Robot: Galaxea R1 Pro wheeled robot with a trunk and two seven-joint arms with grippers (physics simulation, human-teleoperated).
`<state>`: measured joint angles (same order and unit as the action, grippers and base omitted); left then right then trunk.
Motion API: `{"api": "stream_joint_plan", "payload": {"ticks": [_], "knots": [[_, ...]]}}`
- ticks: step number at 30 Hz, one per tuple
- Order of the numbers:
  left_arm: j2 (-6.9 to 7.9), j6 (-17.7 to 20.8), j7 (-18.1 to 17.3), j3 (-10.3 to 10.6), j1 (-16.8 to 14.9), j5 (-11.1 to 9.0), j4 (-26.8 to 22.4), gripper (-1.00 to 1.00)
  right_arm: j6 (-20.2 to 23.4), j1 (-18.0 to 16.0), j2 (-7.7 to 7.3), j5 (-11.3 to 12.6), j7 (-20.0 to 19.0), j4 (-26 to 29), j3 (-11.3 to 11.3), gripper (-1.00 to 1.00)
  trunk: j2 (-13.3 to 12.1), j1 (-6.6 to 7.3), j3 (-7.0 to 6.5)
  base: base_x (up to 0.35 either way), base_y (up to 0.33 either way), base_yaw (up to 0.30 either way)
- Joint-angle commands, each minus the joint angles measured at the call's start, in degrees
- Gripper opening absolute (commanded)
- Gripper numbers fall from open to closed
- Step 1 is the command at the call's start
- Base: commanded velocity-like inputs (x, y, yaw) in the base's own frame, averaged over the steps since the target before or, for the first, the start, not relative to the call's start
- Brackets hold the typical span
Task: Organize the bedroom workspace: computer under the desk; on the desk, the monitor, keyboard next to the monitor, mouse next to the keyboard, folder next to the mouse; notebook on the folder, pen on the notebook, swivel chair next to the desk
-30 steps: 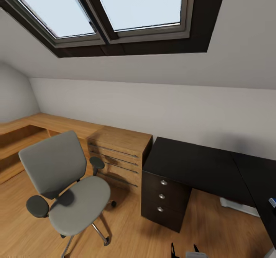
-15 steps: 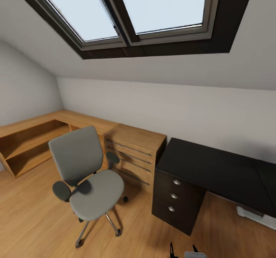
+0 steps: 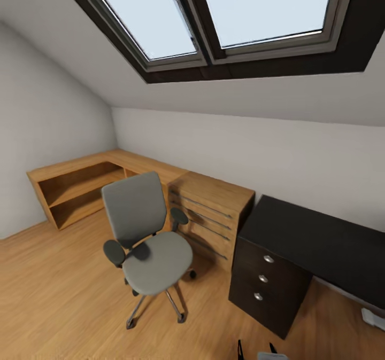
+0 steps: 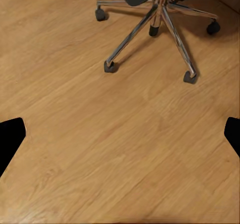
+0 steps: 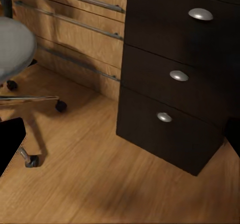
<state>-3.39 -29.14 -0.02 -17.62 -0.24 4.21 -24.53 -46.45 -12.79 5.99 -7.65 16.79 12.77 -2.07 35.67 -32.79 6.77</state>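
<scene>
The swivel chair [image 3: 147,242] faces the camera, beside the wooden dresser [image 3: 214,216].

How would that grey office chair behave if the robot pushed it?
The swivel chair would probably roll easily: its chrome star base rides on casters over smooth wood floor. It may also spin, and a push high on the backrest might tip it.

Attic room of a home, serving as a study corner: skylight [image 3: 224,18] sitting in the sloped ceiling, wooden floor [image 3: 53,296] running under a grey swivel chair [image 3: 147,240], a wooden dresser [image 3: 211,216], a low shelf unit [image 3: 75,189] and a black desk [image 3: 315,242].
</scene>
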Motion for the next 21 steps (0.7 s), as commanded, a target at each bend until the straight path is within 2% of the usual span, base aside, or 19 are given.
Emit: {"api": "stream_joint_plan", "payload": {"ticks": [1, 4, 7, 11, 14, 16, 21], "knots": [[0.12, -1.5, 0.0, -0.4, 0.0, 0.4, 0.5, 1.0, -0.1, 0.0, -0.07, -0.5, 0.6, 0.0, -0.2, 1.0, 0.1, -0.02, 0.09, 0.0, 0.0, 0.288], [0.35, -4.0, 0.1, -0.6, 0.0, 0.4, 1.3, 1.0, -0.2, 0.0, -0.42, -0.5, 0.7, 0.0, -0.1, 1.0, 0.1, -0.02, 0.09, 0.0, 0.0, 0.288], [0.35, -5.0, 0.2, -2.0, 0.0, 0.3, 1.6, 1.0, -0.7, 0.0, -1.73, -0.5, 0.7, 0.0, 0.0, 1.0, 0.1, -0.02, 0.09, 0.0, 0.0, 0.288], [0.17, -7.3, 0.7, -6.3, 0.0, 0.4, 1.7, 1.0, -3.3, 0.0, -3.7, -0.5, 0.8, -0.1, 0.2, 1.0, 0.1, -0.02, 0.09, 0.0, 0.0, 0.288], [-0.04, -13.7, 3.4, -8.9, 0.0, 0.4, 2.1, 1.0, -6.3, 0.0, -5.16, -0.4, 0.8, -0.5, 0.2, 1.0, 0.1, -0.02, 0.09, 0.0, 0.0, 0.288], [-0.05, -17.3, 6.3, -9.4, 0.0, 0.3, 3.2, 1.0, -8.8, 0.0, -5.55, -0.4, 0.8, -1.2, 0.2, 1.0, 0.1, -0.02, 0.09, 0.0, 0.0, 0.288], [0.0, -19.1, 9.5, -9.7, 0.0, 0.3, 5.6, 1.0, -12.2, 0.0, -6.56, -0.2, 0.9, -3.3, 0.5, 1.0, 0.1, -0.02, 0.09, 0.0, 0.0, 0.288]]}}
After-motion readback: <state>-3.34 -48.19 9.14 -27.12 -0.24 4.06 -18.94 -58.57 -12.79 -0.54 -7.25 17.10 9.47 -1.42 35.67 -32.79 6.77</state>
